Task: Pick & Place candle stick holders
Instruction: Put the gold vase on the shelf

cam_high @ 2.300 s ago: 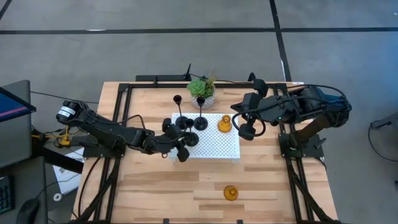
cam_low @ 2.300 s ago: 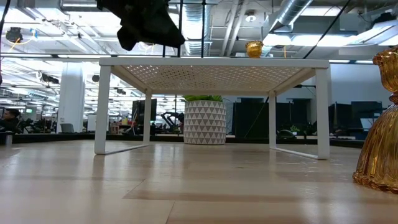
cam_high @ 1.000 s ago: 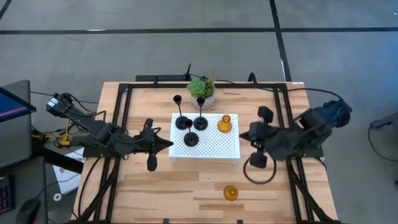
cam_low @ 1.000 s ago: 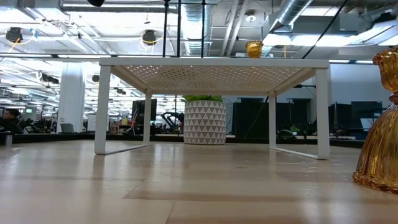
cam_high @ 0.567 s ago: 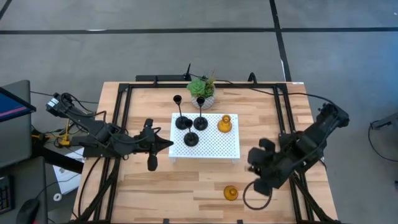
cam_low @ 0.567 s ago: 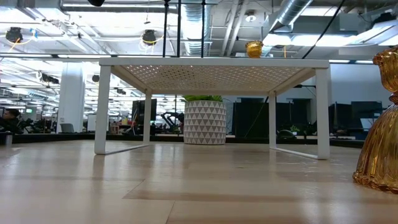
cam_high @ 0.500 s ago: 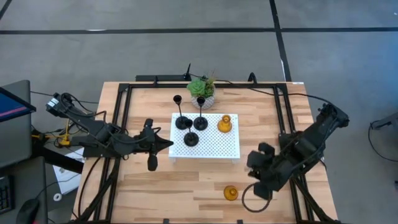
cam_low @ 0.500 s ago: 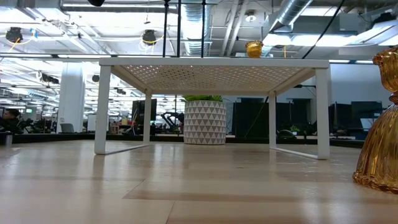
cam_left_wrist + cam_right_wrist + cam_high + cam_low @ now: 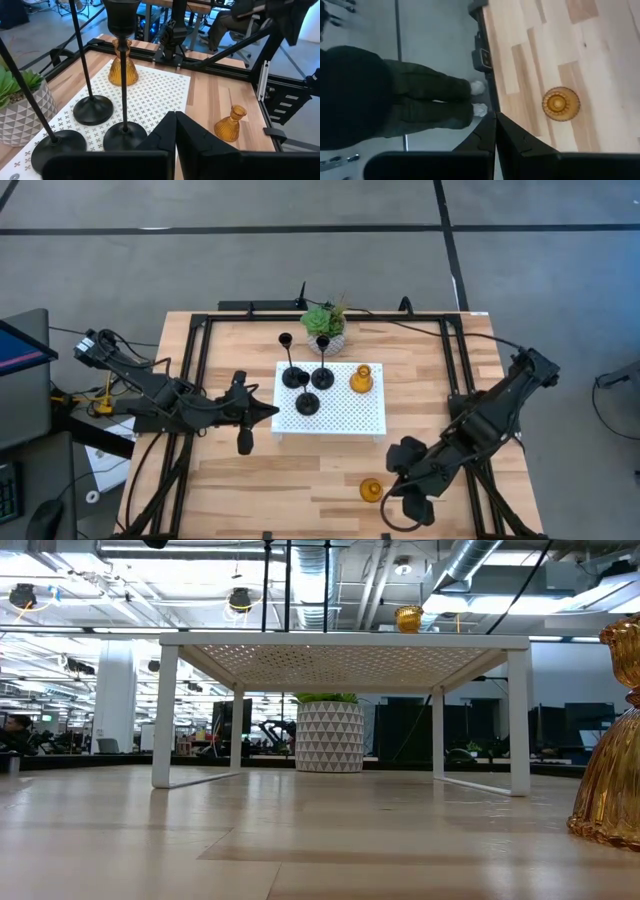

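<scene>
At the desk's (image 9: 250,480) six o'clock edge, the amber holder (image 9: 371,490) stands upright, just at nine o'clock of the right hand (image 9: 408,498), whose fingers are pressed together, empty; the left hand (image 9: 258,413) waits well apart.

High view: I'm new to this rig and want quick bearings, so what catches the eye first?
A white perforated stand at mid-table carries three black candle stick holders and one amber holder, with a potted plant behind it. A second amber holder stands alone near the table's front edge, with the right gripper beside it. The left gripper waits shut, left of the stand.
</scene>
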